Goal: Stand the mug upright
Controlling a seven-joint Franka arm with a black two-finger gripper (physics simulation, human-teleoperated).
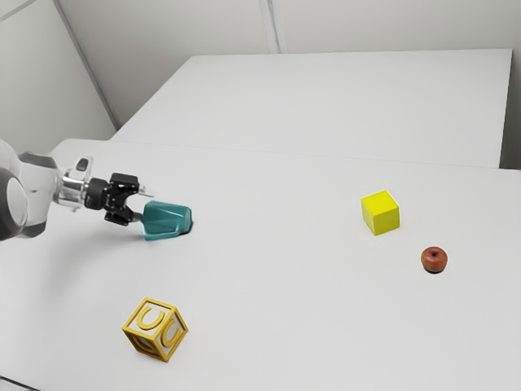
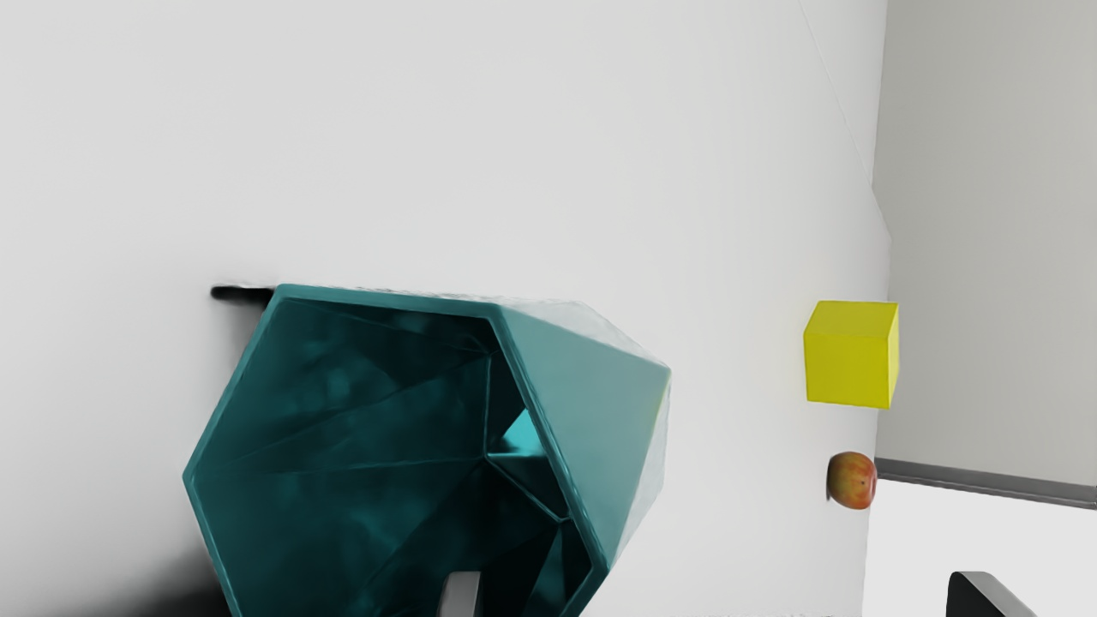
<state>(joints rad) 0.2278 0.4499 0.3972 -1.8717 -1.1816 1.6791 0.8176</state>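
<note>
Exterior view: We hold our tool [image 1: 144, 205], spread open and grasping nothing, at the mouth of the teal mug [image 1: 167, 221], which lies sideways on the tabletop [image 1: 269, 301], its righting left to finish.

Near the teal mug [image 2: 403, 446] is a white block [image 1: 155, 330] with golden edges and letters; farther from it, a plain yellow cube [image 2: 848, 364], a reddish apple [image 2: 851, 481].

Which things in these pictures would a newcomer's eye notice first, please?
Probably the teal mug, lying on its side by the open gripper, its mouth toward the wrist camera. Then the bright yellow cube, near the apple, toward the exterior view's right.
</note>
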